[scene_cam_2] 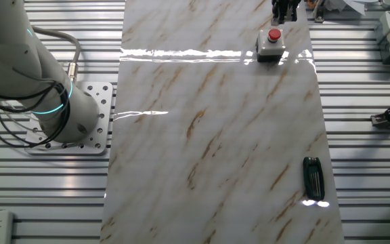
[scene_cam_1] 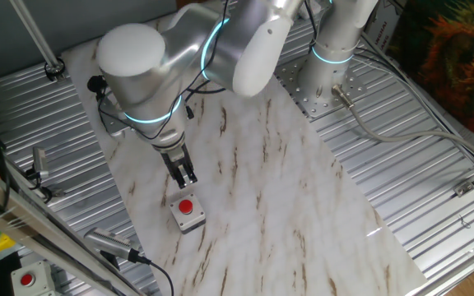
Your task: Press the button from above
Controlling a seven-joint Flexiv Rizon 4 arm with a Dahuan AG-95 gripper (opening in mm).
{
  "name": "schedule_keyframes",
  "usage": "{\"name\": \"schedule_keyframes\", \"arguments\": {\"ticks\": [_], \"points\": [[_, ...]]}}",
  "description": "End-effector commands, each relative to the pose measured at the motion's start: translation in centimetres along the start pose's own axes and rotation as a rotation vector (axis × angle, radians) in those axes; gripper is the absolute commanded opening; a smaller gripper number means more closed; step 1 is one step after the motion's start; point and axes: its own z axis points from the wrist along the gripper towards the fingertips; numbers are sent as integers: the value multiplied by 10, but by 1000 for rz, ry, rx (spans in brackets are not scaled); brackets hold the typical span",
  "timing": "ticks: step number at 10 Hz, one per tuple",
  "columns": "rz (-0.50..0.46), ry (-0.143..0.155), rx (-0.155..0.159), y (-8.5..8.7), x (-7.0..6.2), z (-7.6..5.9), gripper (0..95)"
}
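Button [scene_cam_1: 187,205], red and round, atop a small square light-grey box [scene_cam_1: 189,218]; set on the marble-patterned worktop [scene_cam_1: 286,205], toward the edge nearest the spare switch housings in the one fixed view, toward the far end of the slab in the other fixed view. Upright, cap facing straight up, so open to a push from above.

Gripper [scene_cam_1: 186,176] pointed down, tips well above and slightly beside the cap, not yet touching by the look of the one fixed view. Fingers [scene_cam_1: 180,170] hanging side by side; whether pressed together or spread, cannot tell, the tips being too small and dark in both views. In the other fixed view, only the lower end showing at the top border [scene_cam_2: 284,12], just beyond the box.

Probably lined up this way for a vertical stroke: wrist over the box, tool axis near upright, so the force goes through the cap rather than shoving the unfixed box sideways. A small remaining offset toward the cap's centre likely to need closing before descent.
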Motion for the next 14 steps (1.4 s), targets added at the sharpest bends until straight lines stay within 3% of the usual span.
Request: {"name": "schedule_keyframes", "arguments": {"ticks": [1,7,14], "points": [[-14,-1,-1,-5,4,-6,0],[-8,-1,2,-7,10,-13,0],[-97,3,8,-52,38,-40,0]]}}
